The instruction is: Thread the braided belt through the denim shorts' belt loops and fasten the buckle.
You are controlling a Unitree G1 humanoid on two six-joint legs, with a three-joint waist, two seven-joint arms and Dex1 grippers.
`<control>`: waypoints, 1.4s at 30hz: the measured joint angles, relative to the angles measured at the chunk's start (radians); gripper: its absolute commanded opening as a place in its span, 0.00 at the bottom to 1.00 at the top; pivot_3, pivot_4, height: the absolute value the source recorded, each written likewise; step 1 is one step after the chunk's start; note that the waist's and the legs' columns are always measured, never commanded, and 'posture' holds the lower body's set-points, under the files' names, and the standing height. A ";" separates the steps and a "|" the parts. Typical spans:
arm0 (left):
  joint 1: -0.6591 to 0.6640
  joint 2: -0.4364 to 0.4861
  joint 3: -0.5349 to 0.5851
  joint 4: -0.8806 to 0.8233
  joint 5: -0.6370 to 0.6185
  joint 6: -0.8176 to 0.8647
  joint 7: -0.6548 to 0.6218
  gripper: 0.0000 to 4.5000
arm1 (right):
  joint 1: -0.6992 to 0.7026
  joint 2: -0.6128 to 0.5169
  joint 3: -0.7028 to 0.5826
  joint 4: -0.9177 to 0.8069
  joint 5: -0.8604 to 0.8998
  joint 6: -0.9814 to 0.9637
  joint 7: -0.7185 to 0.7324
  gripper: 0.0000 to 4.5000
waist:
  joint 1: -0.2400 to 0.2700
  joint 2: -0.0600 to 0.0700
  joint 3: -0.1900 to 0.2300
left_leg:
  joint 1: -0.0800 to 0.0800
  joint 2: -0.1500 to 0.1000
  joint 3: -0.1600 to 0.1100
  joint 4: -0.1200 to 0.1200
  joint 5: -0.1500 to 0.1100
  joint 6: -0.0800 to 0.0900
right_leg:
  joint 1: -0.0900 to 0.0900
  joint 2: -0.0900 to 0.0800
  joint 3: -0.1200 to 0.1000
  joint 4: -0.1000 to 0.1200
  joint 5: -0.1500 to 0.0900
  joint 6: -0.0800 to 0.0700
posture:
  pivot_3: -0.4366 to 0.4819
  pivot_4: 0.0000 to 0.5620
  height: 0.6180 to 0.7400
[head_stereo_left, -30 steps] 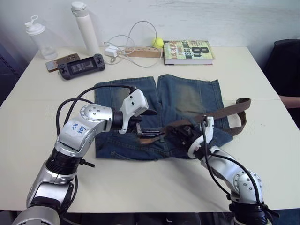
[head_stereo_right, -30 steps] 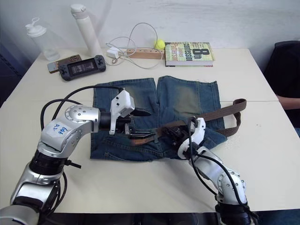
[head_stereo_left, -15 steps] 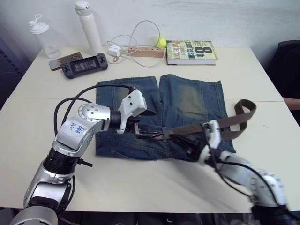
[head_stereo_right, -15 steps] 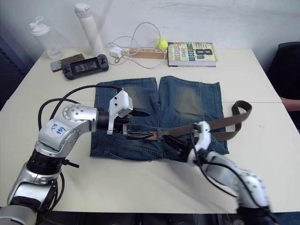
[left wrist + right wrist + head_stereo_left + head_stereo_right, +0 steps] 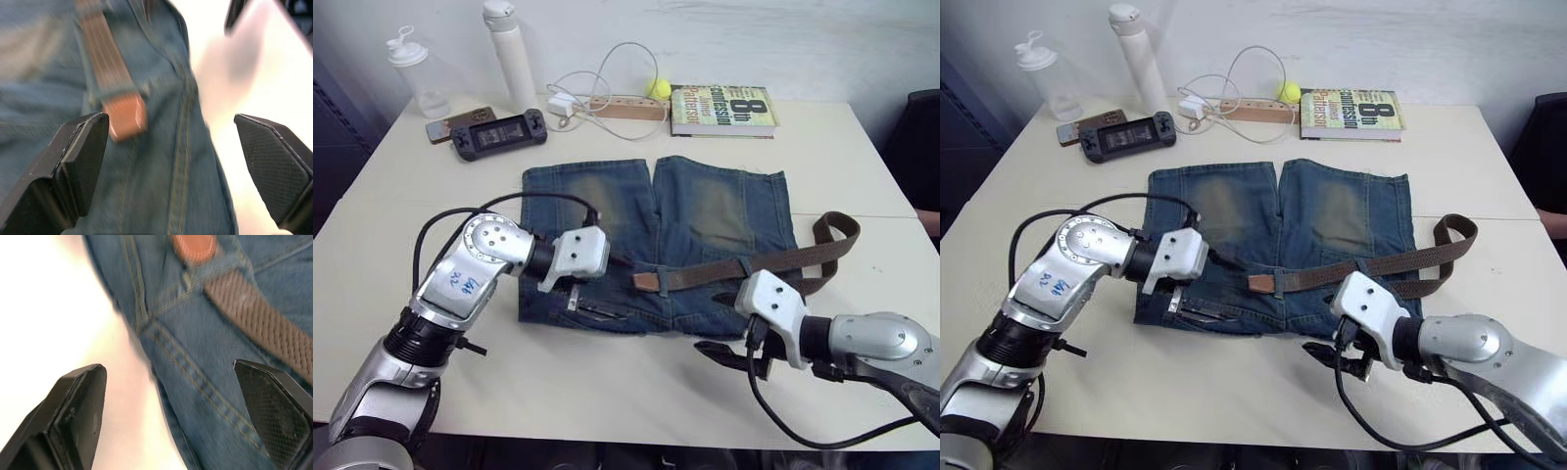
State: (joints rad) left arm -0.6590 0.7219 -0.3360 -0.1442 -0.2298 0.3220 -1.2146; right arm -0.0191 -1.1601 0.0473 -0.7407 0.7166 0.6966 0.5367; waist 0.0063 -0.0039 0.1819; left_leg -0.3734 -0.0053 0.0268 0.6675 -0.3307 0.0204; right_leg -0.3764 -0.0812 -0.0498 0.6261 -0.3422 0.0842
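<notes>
The denim shorts (image 5: 705, 211) lie flat mid-table, waistband toward me. The braided belt (image 5: 724, 271) lies loose along the waistband. Its tan tip (image 5: 646, 281) is near the middle, and its far part curls in a bend (image 5: 842, 235) past the right side of the shorts. A belt loop (image 5: 211, 270) crosses the strap just behind the tip. I cannot make out the buckle. My left gripper (image 5: 585, 305) is open over the waistband, left of the tip, holding nothing. My right gripper (image 5: 715, 325) is open at the near edge of the shorts, fingers (image 5: 78, 411) wide and empty.
At the back of the table (image 5: 862, 166) stand a book (image 5: 722, 109), a power strip with white cable (image 5: 607, 106), a yellow ball (image 5: 658, 88), a handheld console (image 5: 497, 133), a phone (image 5: 450, 124), a white flask (image 5: 512, 54) and a clear bottle (image 5: 416, 70).
My right gripper has opened, let go of the belt and drawn back toward the near table edge. My left gripper has dropped back leftward off the belt tip. The camera view has shifted.
</notes>
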 measured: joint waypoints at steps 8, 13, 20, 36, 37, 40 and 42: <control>-0.032 -0.055 0.024 0.005 -0.019 0.005 -0.010 1.00 | -0.013 0.052 -0.007 0.160 -0.168 -0.042 0.068 0.28 | -0.002 0.000 0.000 | -0.001 0.000 0.000 0.001 0.000 0.000 | 0.000 0.001 -0.001 0.002 0.000 0.000 | 0.48 0.27 0.96; -0.033 -0.096 0.032 0.028 -0.031 0.024 -0.007 1.00 | -0.038 0.124 0.026 0.227 -0.220 -0.033 0.107 0.01 | -0.004 0.000 0.000 | 0.000 0.000 -0.001 0.003 0.000 0.000 | 0.001 0.001 -0.001 0.003 0.000 0.000 | 0.48 0.27 0.96; -0.037 -0.167 -0.040 0.172 0.085 -0.020 0.044 1.00 | -0.070 0.152 0.064 0.261 -0.304 -0.018 0.124 0.01 | -0.003 -0.003 -0.002 | 0.000 0.000 -0.001 0.008 0.000 0.001 | 0.002 0.001 -0.001 0.003 0.001 0.001 | 0.48 0.27 0.96; -0.061 -0.224 -0.024 0.250 0.163 -0.083 0.078 0.00 | -0.054 0.216 0.033 0.254 -0.324 0.029 0.117 0.00 | -0.004 -0.006 -0.004 | 0.000 0.000 -0.001 0.012 -0.001 0.001 | 0.004 0.000 -0.001 0.004 0.001 0.002 | 0.48 0.27 0.96; -0.065 -0.223 -0.020 0.250 0.159 -0.075 0.075 0.00 | -0.054 0.219 0.033 0.254 -0.329 0.029 0.118 0.00 | -0.005 -0.006 -0.004 | 0.001 0.000 -0.001 0.012 -0.001 0.001 | 0.004 0.000 -0.001 0.004 0.001 0.002 | 0.48 0.27 0.96; -0.065 -0.220 -0.018 0.249 0.158 -0.070 0.068 0.00 | -0.058 0.221 0.036 0.254 -0.336 0.029 0.122 0.00 | -0.007 -0.006 -0.005 | 0.001 0.000 -0.001 0.012 -0.001 0.001 | 0.004 0.000 0.000 0.004 0.001 0.002 | 0.48 0.27 0.96; -0.065 -0.209 -0.018 0.244 0.159 -0.073 0.064 0.00 | -0.063 0.221 0.040 0.254 -0.342 0.030 0.127 0.00 | -0.008 -0.006 -0.005 | 0.001 0.000 -0.001 0.012 -0.001 0.001 | 0.004 0.000 0.000 0.004 0.001 0.002 | 0.48 0.27 0.96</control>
State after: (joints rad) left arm -0.7243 0.5129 -0.3542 0.1003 -0.0711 0.2485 -1.1509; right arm -0.0820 -0.9388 0.0876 -0.4865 0.3745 0.7269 0.6632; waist -0.0013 -0.0103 0.1773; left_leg -0.3720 -0.0051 0.0254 0.6795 -0.3318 0.0218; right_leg -0.3720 -0.0811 -0.0502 0.6304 -0.3413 0.0858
